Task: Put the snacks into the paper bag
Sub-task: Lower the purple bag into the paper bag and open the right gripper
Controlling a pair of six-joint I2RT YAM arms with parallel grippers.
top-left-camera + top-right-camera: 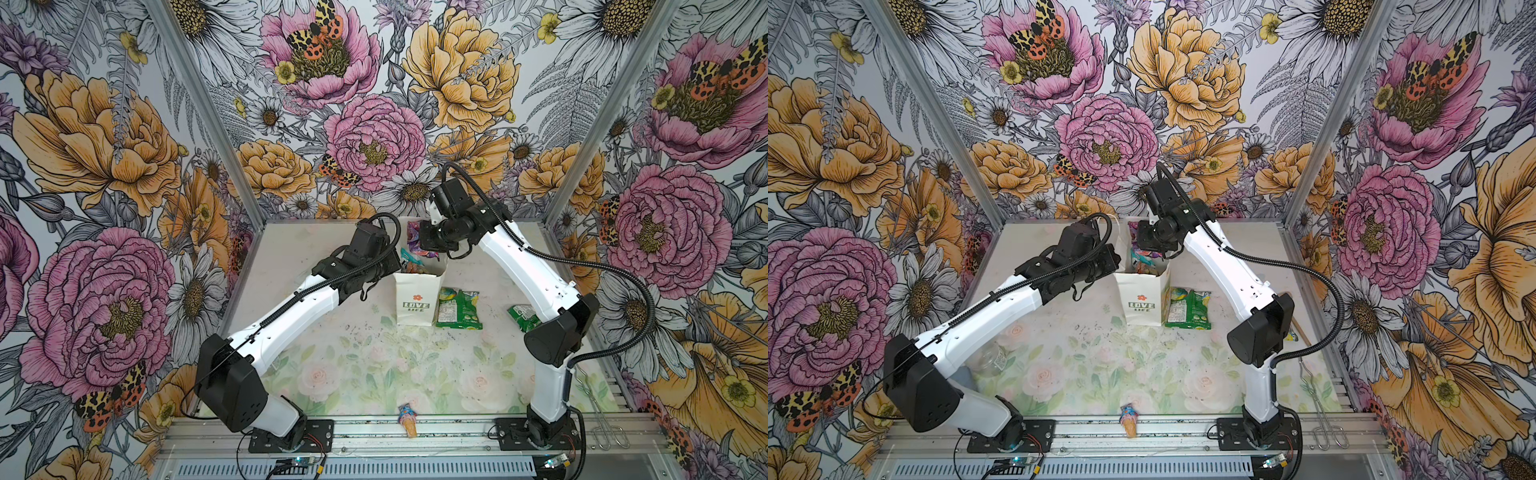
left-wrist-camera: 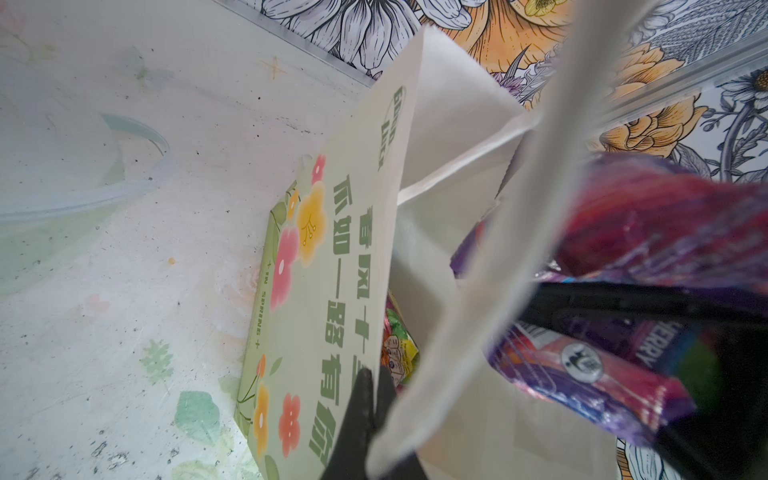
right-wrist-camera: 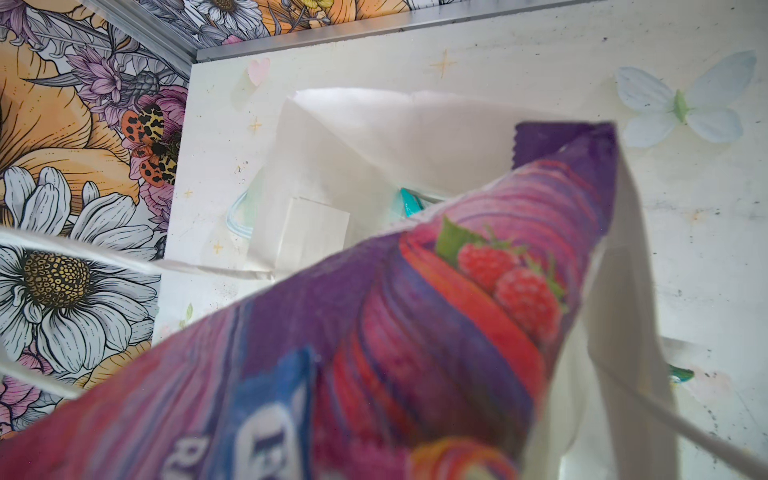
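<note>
Purple packet (image 3: 415, 324) sits in the mouth of the paper bag (image 1: 417, 305) at my right hand (image 1: 429, 249), whose grip I cannot tell; my left hand (image 1: 398, 259) pinches the bag's rim.

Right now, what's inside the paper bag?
A purple berry packet hangs at the mouth of the paper bag; beneath, a teal packet corner and a multicoloured packet show. They and the walls cover the bottom.

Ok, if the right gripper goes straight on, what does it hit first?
Probably the snacks already inside the paper bag; holding the purple packet, the right gripper points into its open top. Depth unclear.
</note>
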